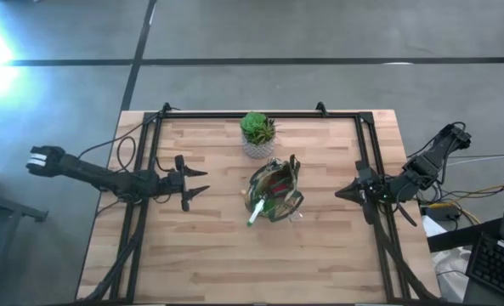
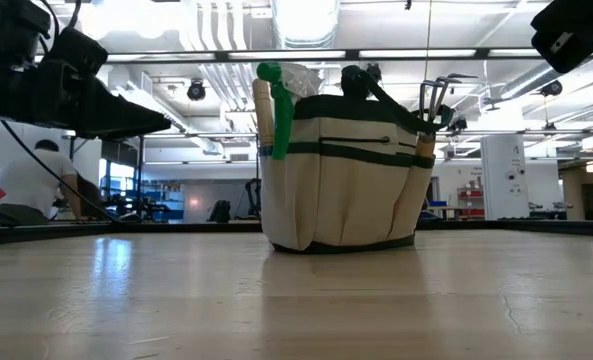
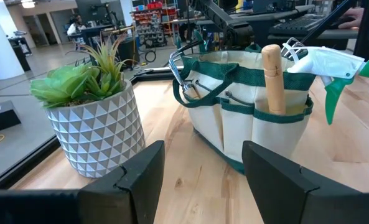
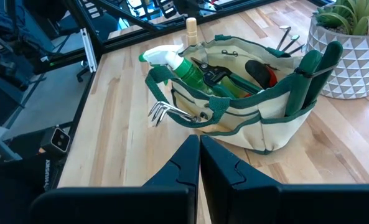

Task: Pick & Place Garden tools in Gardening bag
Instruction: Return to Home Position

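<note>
The tan gardening bag (image 1: pixel 274 194) with dark green trim stands on the table's middle, on its base. Several tools stick out of it: a green-and-white spray tool (image 3: pixel 326 65), a wooden handle (image 3: pixel 272 76), a silver rake fork (image 4: pixel 167 112), black pruners (image 4: pixel 210 73) and a red-and-black item (image 4: pixel 262 71). My left gripper (image 1: pixel 194 183) is open and empty, left of the bag, above the table. My right gripper (image 1: pixel 340 193) is shut and empty, right of the bag.
A green plant in a white patterned pot (image 1: pixel 257 134) stands just beyond the bag, toward the far edge. A black frame (image 1: pixel 260 115) runs along the table's far, left and right sides. Bare wood lies in front of the bag (image 1: pixel 260 263).
</note>
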